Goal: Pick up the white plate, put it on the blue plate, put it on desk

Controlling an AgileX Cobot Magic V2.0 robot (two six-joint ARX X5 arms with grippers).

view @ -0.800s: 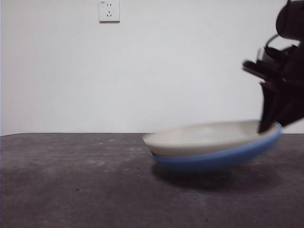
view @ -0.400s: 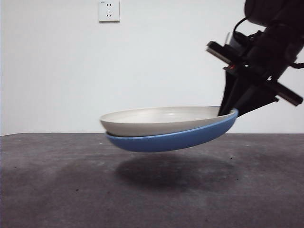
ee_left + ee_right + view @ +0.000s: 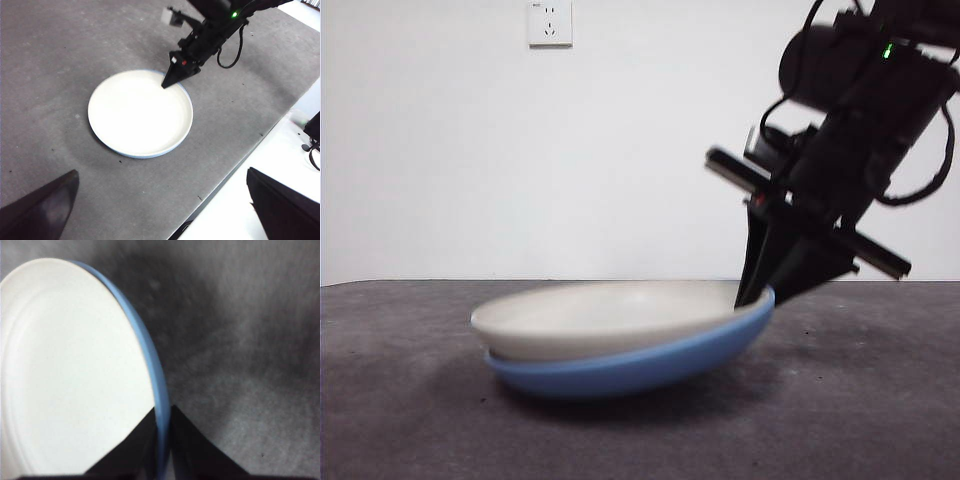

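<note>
Item 1 — wide, shallow, round cream-white matte plate [image 3: 600, 318], count: one. It is nested inside the plate below it, its rim showing above that one's along the near side in the front view. The stacking step is, by my judgement, done.

Item 2 — wide, shallow, round glossy medium-blue plate [image 3: 640, 370], count: one. It carries the white plate and sits tilted: the side away from my grip looks down at or very near the surface, the gripped side raised. I cannot tell for certain whether it touches.

Item 3 — flat, dark grey-brown mottled tabletop [image 3: 410, 420], count: one. The stack is over its middle region in the left wrist view.

Item 4 — my right hand [image 3: 162, 440], count: one. The two black jaws are narrow, pinched on the blue rim, one inside the stack's edge and one outside.

Item 5 — my left hand [image 3: 160, 210], count: one. It hangs high and well apart from the plates, jaws spread wide, holding nothing.

Item 6 — white wall socket [image 3: 550, 22], count: one, above the tabletop.

Outstanding, as I judge it: level the stack flat on the tabletop, then let go of the rim.
</note>
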